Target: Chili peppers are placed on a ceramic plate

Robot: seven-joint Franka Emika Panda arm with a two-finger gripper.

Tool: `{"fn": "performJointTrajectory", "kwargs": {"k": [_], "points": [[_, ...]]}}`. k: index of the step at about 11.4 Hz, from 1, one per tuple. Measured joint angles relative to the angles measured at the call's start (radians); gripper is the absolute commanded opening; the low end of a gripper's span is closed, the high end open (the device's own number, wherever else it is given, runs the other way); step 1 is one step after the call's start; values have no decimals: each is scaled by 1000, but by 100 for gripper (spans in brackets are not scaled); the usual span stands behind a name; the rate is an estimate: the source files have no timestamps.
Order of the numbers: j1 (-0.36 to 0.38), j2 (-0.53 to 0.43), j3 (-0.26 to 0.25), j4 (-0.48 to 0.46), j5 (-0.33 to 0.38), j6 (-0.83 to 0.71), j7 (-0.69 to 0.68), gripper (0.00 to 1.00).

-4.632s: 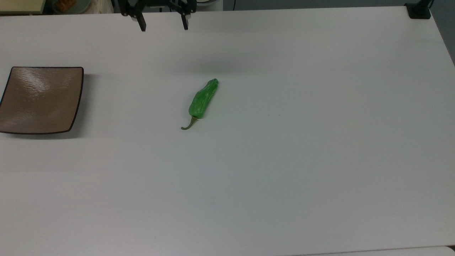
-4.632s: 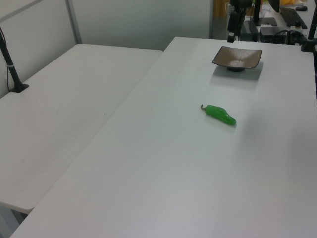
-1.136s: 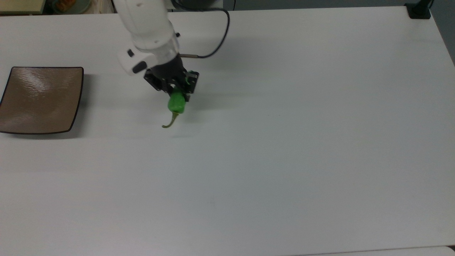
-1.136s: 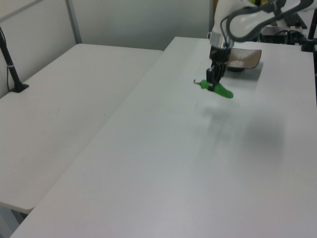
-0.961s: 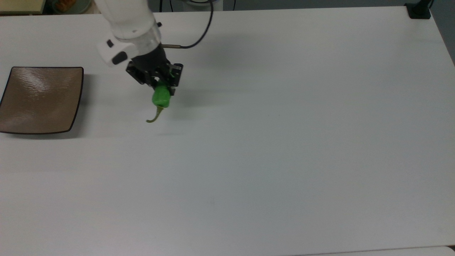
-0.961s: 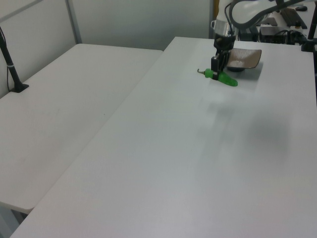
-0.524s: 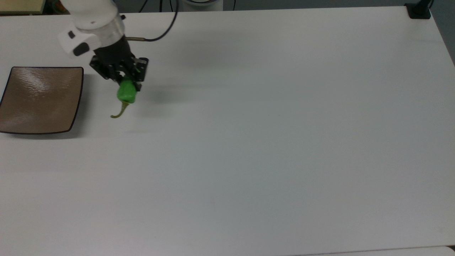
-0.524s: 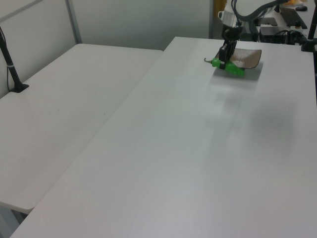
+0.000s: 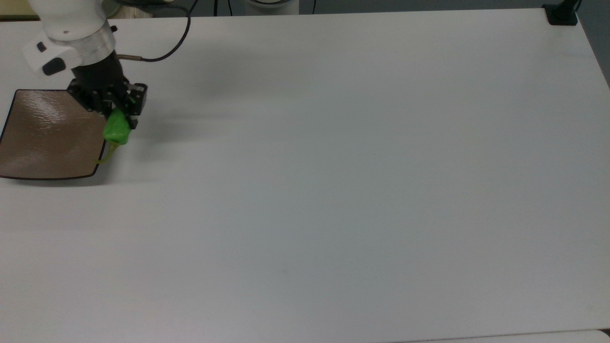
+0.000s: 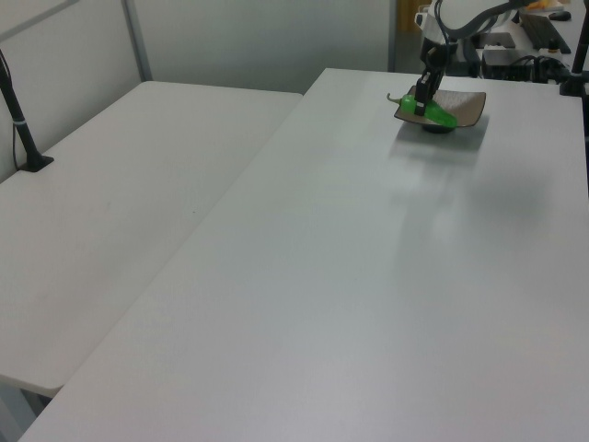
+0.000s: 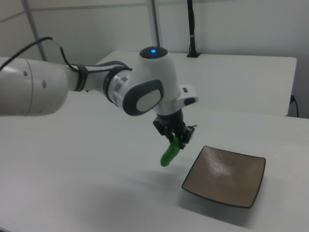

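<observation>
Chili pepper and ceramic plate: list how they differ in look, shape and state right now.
The chili pepper is bright green; the ceramic plate is brown with a thin dark rim.
The chili pepper is long and narrow; the ceramic plate is square with upturned edges.
The chili pepper hangs in the air, gripped by the tool, beside the plate's edge; the ceramic plate rests on the white table with nothing on it.
Both look glossy.

Work surface: a broad white table (image 9: pixel 362 190), matte, evenly lit. A second white table (image 10: pixel 120 175) stands flush alongside it — seam visible in the left view. Pale grey partition wall (image 10: pixel 258 41) behind, with a metal upright (image 10: pixel 138 41). Black clamp post (image 10: pixel 18 120) fixed at the second table's far edge. Black mount (image 9: pixel 562 13) at one corner.
</observation>
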Motion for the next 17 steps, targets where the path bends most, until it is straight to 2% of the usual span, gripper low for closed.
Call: {"fn": "performJointTrajectory", "kwargs": {"k": [2,3,4,5,6,12,15,17], "points": [[-31,38,-2,25,0,39,-28,26],[-50,56,-3,45,0,40,-40,39],[-68,71,-3,60,0,40,-57,72],[-79,82,-3,68,0,43,-64,97],[-86,90,-3,73,0,48,-66,100],[-90,92,-3,92,2,51,-53,100],[-84,87,13,99,3,42,74,100],[-82,44,33,117,3,-77,110,100]]}}
